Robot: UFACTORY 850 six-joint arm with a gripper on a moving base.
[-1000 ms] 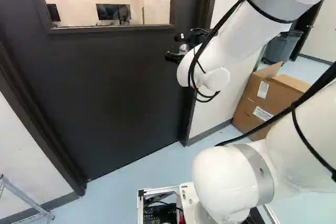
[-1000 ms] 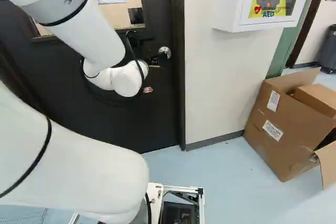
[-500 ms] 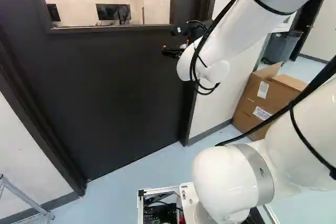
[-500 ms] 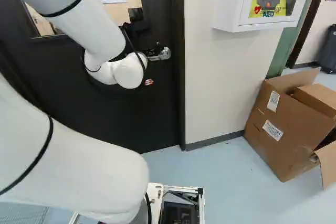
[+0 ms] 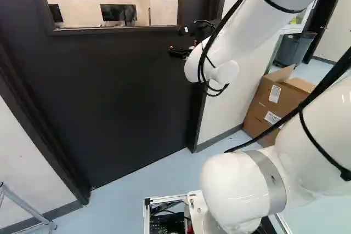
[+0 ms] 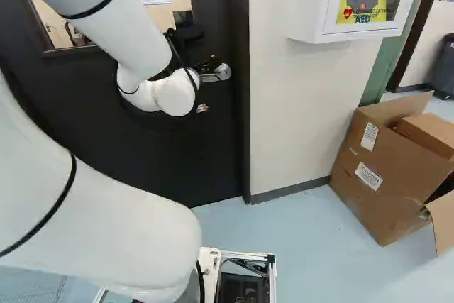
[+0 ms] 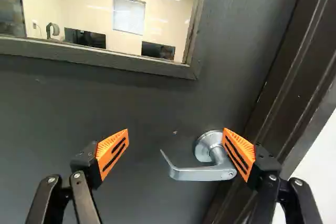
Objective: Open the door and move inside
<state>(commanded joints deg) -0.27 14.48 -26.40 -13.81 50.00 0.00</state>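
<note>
In the left base view, the black two-fingered hand (image 5: 180, 53) is at the dark, flat door (image 5: 109, 102), which stands shut ahead of it. The white jointed arm (image 5: 241, 36) reaches in behind the hand; advance it gently, so the hand does not ram the panel.

In the right base view, the silver metal lever handle (image 6: 222, 72) shows just beside the hand, toward the dark door frame (image 6: 242, 111). The space on that side looks tight, so any sideways correction should be small.

In the wrist view, the hand is spread wide, its orange ribbed pads (image 7: 113, 153) well apart. The lever lies ahead, its pivot end close by the frame-side pad, its hooked free end pointing into the gap; whether that pad touches it, I cannot tell. Best to bear down near the free end, where leverage is greatest, following the lever's arc. Pressing by the pivot risks slipping or jamming. Hold the lever down until the latch clears, then ease the door before driving the base.
</note>
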